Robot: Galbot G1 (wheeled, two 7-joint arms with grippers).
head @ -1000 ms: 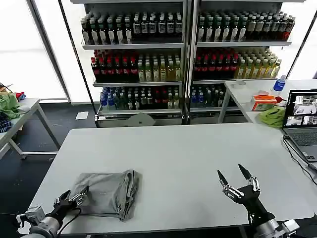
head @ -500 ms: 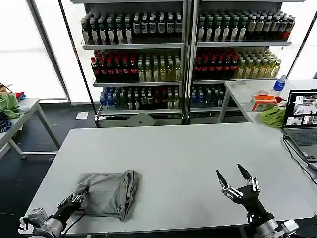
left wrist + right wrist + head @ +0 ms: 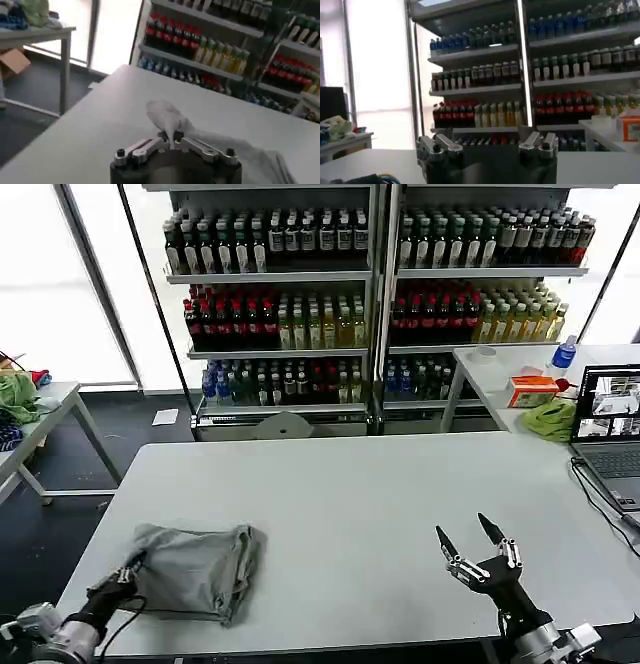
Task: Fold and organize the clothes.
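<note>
Left gripper (image 3: 128, 567) clamped on left edge of grey shirt (image 3: 195, 569), fabric bunched up between its fingers (image 3: 192, 142) (clear in left wrist view). Rest of shirt lies ahead and to right of that gripper, flat on bench (image 3: 380, 504), long axis running toward bench centre. Your left arm is the nearer one by far. Right gripper (image 3: 478, 546) hovers spread wide, well apart from shirt, holding nothing. Shirt's print, collar, sleeves: folded under, cannot make out.
</note>
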